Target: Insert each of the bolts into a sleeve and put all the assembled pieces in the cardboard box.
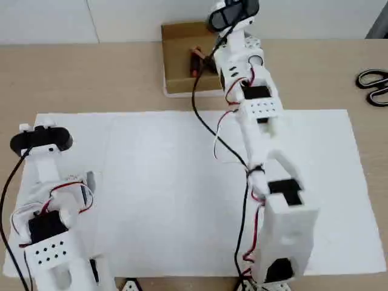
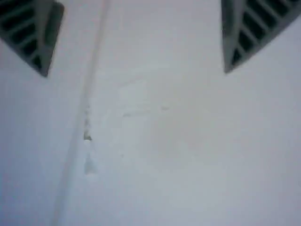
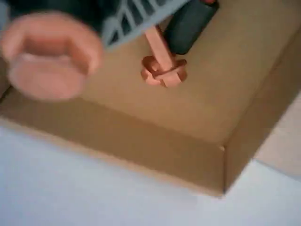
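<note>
The cardboard box [image 1: 179, 82] stands at the table's far edge, and my right gripper [image 1: 205, 60] hangs over it. The right wrist view has an orange bolt head [image 3: 47, 54] close to the camera, with the right gripper [image 3: 89, 28] shut on that bolt. Below it, on the floor of the box [image 3: 188, 155], lies an assembled piece: an orange bolt [image 3: 163, 70] pushed into a dark sleeve [image 3: 188, 23]. My left gripper [image 1: 37, 132] sits at the near left over the white sheet. It is open [image 2: 136, 42], with nothing between its fingers [image 2: 244, 33].
A large white paper sheet [image 1: 151, 200] covers the table's middle. Black-handled scissors [image 1: 374, 82] lie at the far right edge. The right arm stretches from the front edge up to the box, with cables hanging beside it.
</note>
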Motion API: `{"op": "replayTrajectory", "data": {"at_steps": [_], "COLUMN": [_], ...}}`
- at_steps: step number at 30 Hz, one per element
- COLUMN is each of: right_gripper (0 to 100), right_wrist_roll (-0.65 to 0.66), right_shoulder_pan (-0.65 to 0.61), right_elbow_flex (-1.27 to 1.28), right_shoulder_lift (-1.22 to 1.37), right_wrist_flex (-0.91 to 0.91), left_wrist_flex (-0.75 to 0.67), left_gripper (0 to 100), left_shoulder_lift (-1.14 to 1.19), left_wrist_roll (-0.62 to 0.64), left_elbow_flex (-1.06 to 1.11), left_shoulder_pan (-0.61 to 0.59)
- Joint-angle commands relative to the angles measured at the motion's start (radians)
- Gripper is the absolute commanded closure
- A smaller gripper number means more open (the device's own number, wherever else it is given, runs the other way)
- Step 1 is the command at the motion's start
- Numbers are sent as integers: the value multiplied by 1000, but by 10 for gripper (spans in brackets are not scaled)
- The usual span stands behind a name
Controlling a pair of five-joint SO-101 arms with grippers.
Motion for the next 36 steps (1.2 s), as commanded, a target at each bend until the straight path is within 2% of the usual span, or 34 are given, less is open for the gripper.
{"op": "replayTrajectory", "data": {"at_steps": [1, 12, 21, 36], "right_gripper": [993, 987, 752, 745], "right_wrist_roll": [-2, 6, 6, 8], "right_shoulder_pan": [-7, -38, -48, -19], "right_elbow_flex": [-207, -427, -445, -445], "right_shoulder_lift": [125, 358, 406, 332], "right_wrist_flex": [-54, -67, -56, -48], "left_wrist_flex": [5, 5, 5, 5], "left_gripper": [771, 771, 771, 771], "left_shoulder_lift": [-8, -8, -8, -8], "left_wrist_roll": [-2, -2, -3, -3], "left_elbow_flex": [-5, -5, -5, -36], "left_shoulder_pan": [3, 3, 3, 5]}}
